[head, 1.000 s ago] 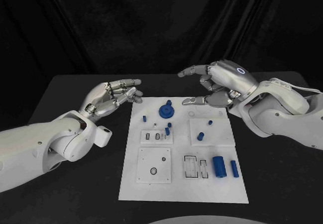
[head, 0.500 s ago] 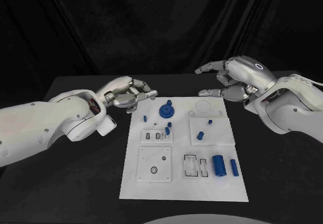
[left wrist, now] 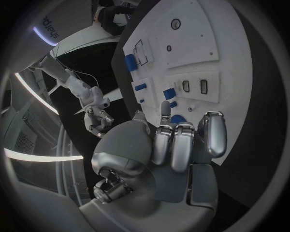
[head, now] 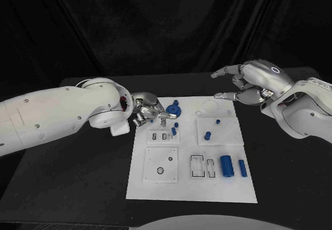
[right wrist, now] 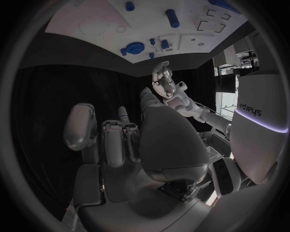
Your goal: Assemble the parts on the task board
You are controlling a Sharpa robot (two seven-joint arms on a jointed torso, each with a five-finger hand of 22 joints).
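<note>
The white task board (head: 222, 192) lies in the middle of the black table. At its far end sits a round blue part (head: 173, 111) (left wrist: 178, 118). Small blue pegs (head: 208, 136) stand in the white blocks mid-board. Two blue cylinders (head: 226, 166) lie at the near right. My left hand (head: 147, 113) (left wrist: 169, 145) hovers over the board's far-left corner, just left of the round part. Its fingers are bunched and curled, and I see nothing in them. My right hand (head: 249, 84) (right wrist: 127, 140) hangs beyond the far-right corner with a finger and thumb spread, holding nothing.
White blocks with slots and holes (head: 160, 165) are fixed on the board's near half. A faint round recess (head: 208, 107) marks the far right of the board. Black table (head: 65, 181) runs on both sides, with a dark curtain behind.
My left hand has swung right and turned its fingers down over the board's far-left corner, beside the round blue part. My right hand has drawn back to the right, off the board.
</note>
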